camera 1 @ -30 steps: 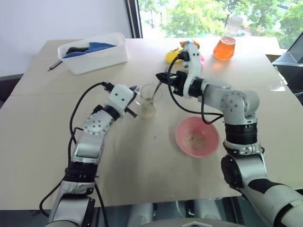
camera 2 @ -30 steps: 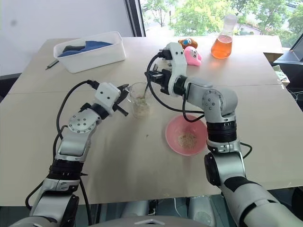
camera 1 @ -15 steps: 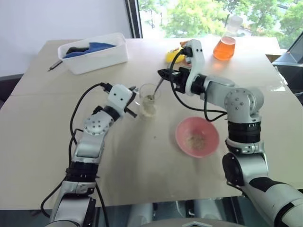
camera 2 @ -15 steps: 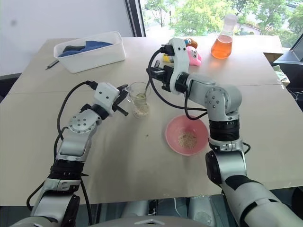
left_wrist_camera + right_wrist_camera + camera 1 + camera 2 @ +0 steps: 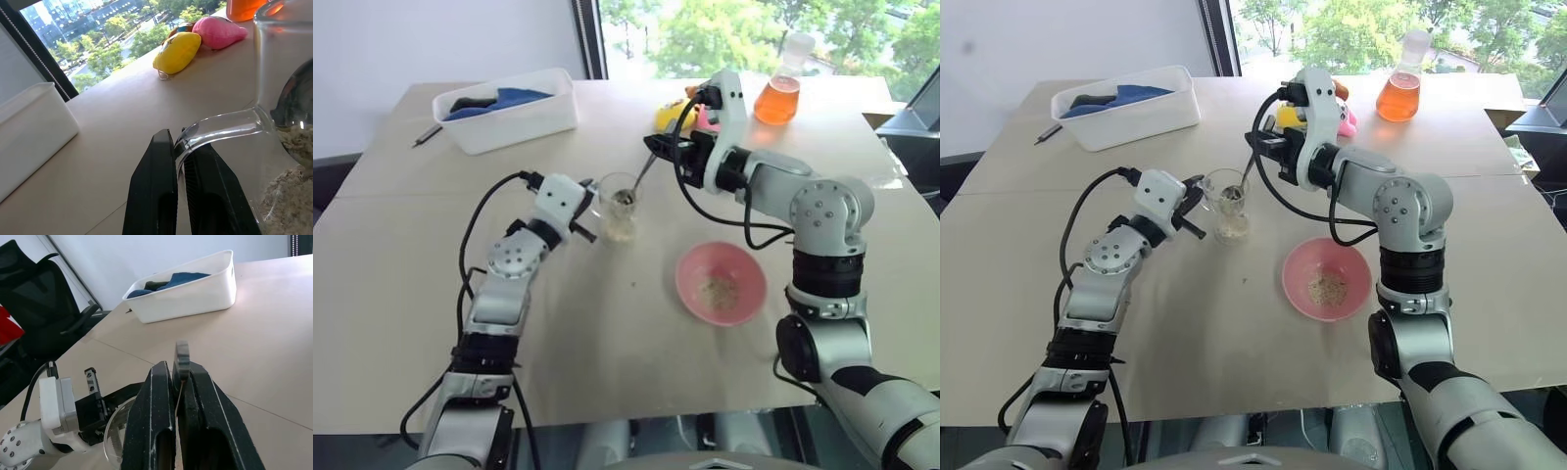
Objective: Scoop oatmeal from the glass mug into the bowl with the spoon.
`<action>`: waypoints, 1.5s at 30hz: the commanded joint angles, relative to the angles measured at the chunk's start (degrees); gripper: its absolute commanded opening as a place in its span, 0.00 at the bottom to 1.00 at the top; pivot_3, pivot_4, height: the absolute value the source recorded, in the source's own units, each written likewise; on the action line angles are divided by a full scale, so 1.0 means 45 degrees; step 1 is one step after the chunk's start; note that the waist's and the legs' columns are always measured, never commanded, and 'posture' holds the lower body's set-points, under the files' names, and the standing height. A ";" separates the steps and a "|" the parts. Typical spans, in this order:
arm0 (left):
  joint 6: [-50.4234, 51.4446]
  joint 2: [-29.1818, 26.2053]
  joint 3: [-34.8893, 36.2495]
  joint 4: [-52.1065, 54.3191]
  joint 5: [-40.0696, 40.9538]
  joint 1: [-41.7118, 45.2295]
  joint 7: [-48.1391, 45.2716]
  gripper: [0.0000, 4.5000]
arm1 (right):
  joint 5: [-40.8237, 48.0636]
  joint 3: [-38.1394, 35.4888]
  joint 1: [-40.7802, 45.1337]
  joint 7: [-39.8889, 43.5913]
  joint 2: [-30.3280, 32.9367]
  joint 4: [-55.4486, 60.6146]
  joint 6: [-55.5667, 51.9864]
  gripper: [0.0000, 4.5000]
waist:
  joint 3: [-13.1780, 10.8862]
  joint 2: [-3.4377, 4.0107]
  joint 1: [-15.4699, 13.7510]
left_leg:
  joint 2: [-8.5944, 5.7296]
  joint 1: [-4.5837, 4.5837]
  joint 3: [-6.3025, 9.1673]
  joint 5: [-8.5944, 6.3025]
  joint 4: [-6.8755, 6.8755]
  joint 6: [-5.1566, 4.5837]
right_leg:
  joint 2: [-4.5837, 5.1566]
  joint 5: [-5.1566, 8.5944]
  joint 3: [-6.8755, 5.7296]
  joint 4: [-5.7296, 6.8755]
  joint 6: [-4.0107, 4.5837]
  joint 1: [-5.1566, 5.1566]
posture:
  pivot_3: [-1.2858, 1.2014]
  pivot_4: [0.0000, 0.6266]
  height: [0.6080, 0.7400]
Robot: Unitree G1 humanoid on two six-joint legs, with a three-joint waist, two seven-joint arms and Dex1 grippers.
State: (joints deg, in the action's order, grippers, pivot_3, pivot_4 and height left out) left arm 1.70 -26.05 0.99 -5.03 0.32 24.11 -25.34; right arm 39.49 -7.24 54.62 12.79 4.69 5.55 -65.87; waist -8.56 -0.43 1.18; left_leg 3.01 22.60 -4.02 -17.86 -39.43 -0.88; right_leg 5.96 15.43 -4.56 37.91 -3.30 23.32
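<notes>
On the table, the left gripper (image 5: 178, 161) pinches the glass mug (image 5: 621, 206) by its handle, while the right gripper (image 5: 653, 147) clamps the spoon (image 5: 638, 177) dipping into its oatmeal (image 5: 288, 171), the bowl (image 5: 721, 283) nearby.

Both arms: silver-grey metal links, rounded joint housings, black bands between segments. Left arm (image 5: 506, 279): round elbow disc ringed with small screws, white boxy wrist block, black cable looping from wrist block back along forearm. Right arm (image 5: 822, 225): bulky silver elbow housing with round cap, black ribbed collar beneath, white wrist piece, black cables curling beside it. Left gripper (image 5: 182, 161) and right gripper (image 5: 177, 391): two flat matte-black fingers each, edges lightly scuffed.
</notes>
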 commanded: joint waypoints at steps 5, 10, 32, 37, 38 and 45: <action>-0.0062 0.0122 0.0021 0.0029 0.0060 -0.0198 -0.0003 0.01 | 0.0766 -0.1195 -0.0137 -0.0894 -0.0504 0.0140 -0.0416 0.00 | 0.0000 0.0000 -0.0018 | 0.0000 0.0000 -0.0001 0.0000 0.0000 0.0000 | 0.0000 0.0000 0.0000 0.0004 0.0000 0.0000 | 0.52 0.24 1.00; -0.0125 0.0346 0.0243 -0.0163 0.0298 -0.0389 0.0095 0.01 | 0.1188 -0.2009 -0.0081 -0.1658 -0.0840 -0.0153 -0.0848 0.00 | 0.0001 0.0001 -0.0041 | -0.0001 0.0000 -0.0001 0.0001 0.0000 0.0001 | 0.0001 0.0000 0.0000 0.0007 0.0000 0.0000 | 0.52 0.24 1.00; -0.1379 0.1700 0.0083 -0.0116 0.1167 -0.0046 -0.0072 0.01 | 0.4469 -0.4773 0.0282 -0.5657 -0.1447 0.0113 -0.2014 0.00 | 0.0004 0.0002 -0.0002 | -0.0003 0.0004 0.0001 0.0001 0.0009 0.0000 | 0.0001 0.0000 -0.0001 0.0010 0.0000 -0.0001 | 0.52 0.24 1.00; -0.1569 0.2025 0.0110 -0.0593 0.1065 0.0267 0.0069 0.01 | 0.5658 -0.5407 0.0251 -0.6850 -0.1215 0.0137 -0.2026 0.00 | 0.0004 0.0002 0.0016 | -0.0003 0.0004 0.0000 0.0001 0.0010 0.0000 | 0.0001 0.0000 -0.0001 0.0009 0.0000 -0.0001 | 0.52 0.24 1.00; -0.1606 0.2058 0.0118 -0.0651 0.1058 0.0290 0.0072 0.01 | 0.5883 -0.5470 0.0255 -0.7067 -0.1170 0.0112 -0.1993 0.00 | 0.0004 0.0002 0.0018 | -0.0004 0.0004 0.0001 0.0001 0.0010 0.0000 | 0.0001 0.0000 -0.0001 0.0009 0.0000 -0.0001 | 0.52 0.24 1.00; -0.1912 0.2317 0.0222 -0.1244 0.1096 0.0503 0.0195 0.01 | 0.7845 -0.5670 0.0126 -0.8411 -0.0710 -0.0040 -0.1665 0.00 | 0.0004 0.0003 0.0119 | -0.0003 0.0008 0.0000 0.0001 0.0013 0.0000 | 0.0001 0.0000 -0.0001 0.0008 0.0000 -0.0001 | 0.52 0.24 1.00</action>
State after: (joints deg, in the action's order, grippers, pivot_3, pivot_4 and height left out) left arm -4.71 -15.85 1.51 -11.67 4.68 24.73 -24.87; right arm 71.59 -32.50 54.80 -24.07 0.64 3.69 -74.61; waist -8.54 -0.42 1.72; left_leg 3.00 22.64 -4.02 -17.86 -39.37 -0.88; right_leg 5.97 15.43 -4.56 37.95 -3.30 23.32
